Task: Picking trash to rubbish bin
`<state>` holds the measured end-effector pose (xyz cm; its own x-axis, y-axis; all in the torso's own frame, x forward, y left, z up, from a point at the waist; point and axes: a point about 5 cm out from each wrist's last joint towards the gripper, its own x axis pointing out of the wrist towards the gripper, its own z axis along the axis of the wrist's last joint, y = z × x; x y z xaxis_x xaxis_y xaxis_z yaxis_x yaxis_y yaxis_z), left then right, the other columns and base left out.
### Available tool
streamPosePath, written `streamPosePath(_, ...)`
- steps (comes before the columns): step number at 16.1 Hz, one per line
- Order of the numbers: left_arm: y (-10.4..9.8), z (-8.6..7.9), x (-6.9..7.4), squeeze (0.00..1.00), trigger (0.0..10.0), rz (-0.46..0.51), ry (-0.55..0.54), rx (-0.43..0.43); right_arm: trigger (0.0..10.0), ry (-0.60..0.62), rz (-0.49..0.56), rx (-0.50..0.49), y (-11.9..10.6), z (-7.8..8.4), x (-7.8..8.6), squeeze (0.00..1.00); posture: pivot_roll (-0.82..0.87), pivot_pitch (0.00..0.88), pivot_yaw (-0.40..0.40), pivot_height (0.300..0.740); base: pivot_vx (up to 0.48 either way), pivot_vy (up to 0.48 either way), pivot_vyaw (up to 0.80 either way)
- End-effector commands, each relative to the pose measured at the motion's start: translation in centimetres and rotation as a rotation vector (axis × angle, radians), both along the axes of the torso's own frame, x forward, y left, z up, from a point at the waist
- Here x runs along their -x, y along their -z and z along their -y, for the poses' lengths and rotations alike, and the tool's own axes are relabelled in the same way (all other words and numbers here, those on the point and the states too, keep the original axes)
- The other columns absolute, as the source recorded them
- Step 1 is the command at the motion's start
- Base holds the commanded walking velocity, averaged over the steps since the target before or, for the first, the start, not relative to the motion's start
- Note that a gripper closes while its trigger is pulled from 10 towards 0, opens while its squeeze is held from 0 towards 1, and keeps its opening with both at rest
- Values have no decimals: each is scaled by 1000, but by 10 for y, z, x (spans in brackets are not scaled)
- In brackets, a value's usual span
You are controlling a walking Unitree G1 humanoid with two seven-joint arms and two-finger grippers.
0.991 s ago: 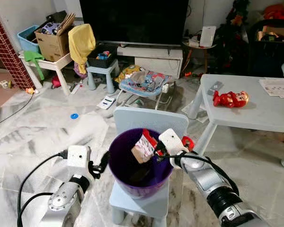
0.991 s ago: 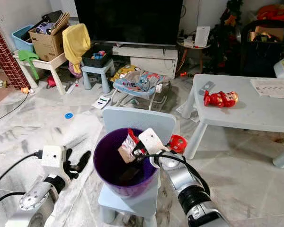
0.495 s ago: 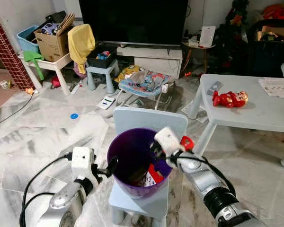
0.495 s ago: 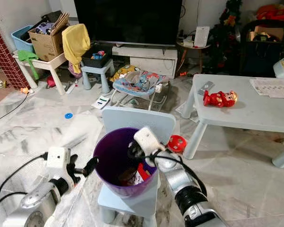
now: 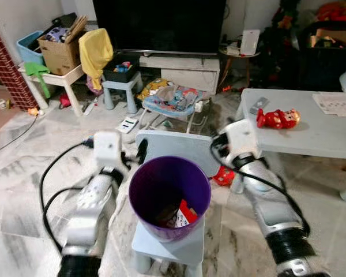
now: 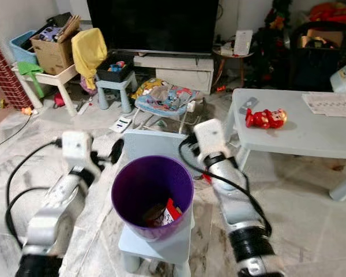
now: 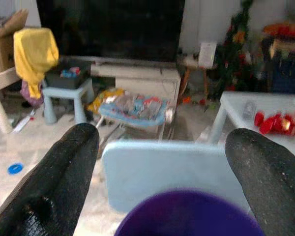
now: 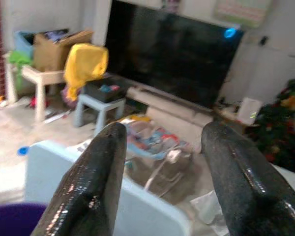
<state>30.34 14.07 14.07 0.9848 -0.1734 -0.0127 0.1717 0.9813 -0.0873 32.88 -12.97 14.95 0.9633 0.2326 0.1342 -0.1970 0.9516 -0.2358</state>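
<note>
Cluttered living-room floor surrounds my purple bin, where a red-and-white wrapper already lies; my left end effector and right end effector are spread, holding nothing, and litter remains to collect.

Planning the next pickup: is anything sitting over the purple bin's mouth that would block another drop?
Nothing visible does. The purple bin stands open-topped on the small chair, with the wrapper lying at its bottom. The left gripper and the right gripper are both off to the sides of the rim, fingers open.
</note>
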Motion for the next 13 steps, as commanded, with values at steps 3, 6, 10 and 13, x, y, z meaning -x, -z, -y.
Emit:
streamPosePath(3,-10,8,-11,0,10000,28,-28,40,10000,65,52,-23,-20,16,9,1000,-83,0,7,740,0,0,0)
streamPosePath(6,-7,11,-11,0,10000,-1,-44,92,10000,111,44,-28,-23,28,12,1000,-92,0,9,740,0,0,0)
streamPosePath(10,-8,17,-11,0,10000,16,-21,97,10000,121,13,-65,-24,24,8,365,-77,0,11,740,0,0,0)
streamPosePath(13,-8,16,-11,0,10000,12,-19,96,10000,112,0,-77,-24,19,7,247,-75,0,12,740,0,0,0)
